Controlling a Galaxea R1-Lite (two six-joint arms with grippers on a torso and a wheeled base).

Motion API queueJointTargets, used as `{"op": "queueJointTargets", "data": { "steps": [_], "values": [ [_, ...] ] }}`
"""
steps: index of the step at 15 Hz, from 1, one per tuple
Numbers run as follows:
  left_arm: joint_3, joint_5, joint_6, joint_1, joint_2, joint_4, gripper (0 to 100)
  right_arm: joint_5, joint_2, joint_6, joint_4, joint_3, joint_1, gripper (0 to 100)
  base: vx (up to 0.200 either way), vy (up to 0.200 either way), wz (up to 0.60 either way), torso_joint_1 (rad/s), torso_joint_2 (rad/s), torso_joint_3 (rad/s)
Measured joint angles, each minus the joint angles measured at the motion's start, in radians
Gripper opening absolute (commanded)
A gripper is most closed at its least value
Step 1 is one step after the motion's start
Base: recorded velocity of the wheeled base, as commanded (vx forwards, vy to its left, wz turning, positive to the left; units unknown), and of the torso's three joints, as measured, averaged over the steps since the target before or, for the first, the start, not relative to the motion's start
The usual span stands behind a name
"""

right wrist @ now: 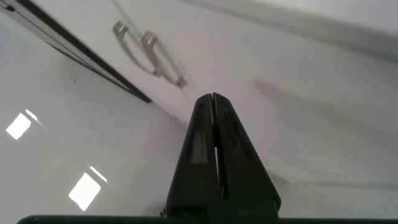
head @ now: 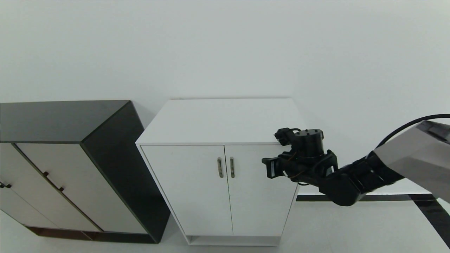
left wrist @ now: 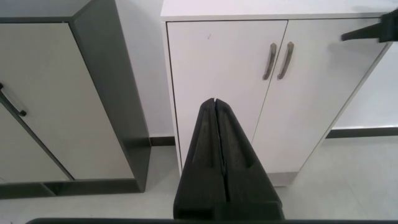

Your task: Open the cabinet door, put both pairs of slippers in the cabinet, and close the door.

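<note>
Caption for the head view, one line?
Right gripper, shut, in front of the white cabinet's closed right door.

White two-door cabinet (head: 218, 121), upright against the far wall, doors (head: 191, 186) both shut, flat plain fronts, two slim metal handles (head: 220, 167) – vertical, side by side at the centre seam

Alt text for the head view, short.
The right gripper, shut, hangs in front of the closed right door of the white cabinet, apart from its handle. A dark cabinet stands to its left.
</note>
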Motion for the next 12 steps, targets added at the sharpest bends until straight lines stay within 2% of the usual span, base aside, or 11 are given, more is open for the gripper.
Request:
{"op": "queueJointTargets", "data": {
  "steps": [7, 12],
  "values": [
    [0.0, 0.0, 0.001, 0.0, 0.0, 0.0, 0, -0.099, -0.374, -0.011, -0.158, 0.552, -0.037, 0, 0.0, 0.0, 0.0, 0.0, 0.0, 0.0],
    [0.0, 0.0, 0.001, 0.0, 0.0, 0.0, 0, -0.1, -0.659, -0.04, -0.173, 0.913, -0.197, 0, 0.0, 0.0, 0.0, 0.0, 0.0, 0.0]
  ]
}}
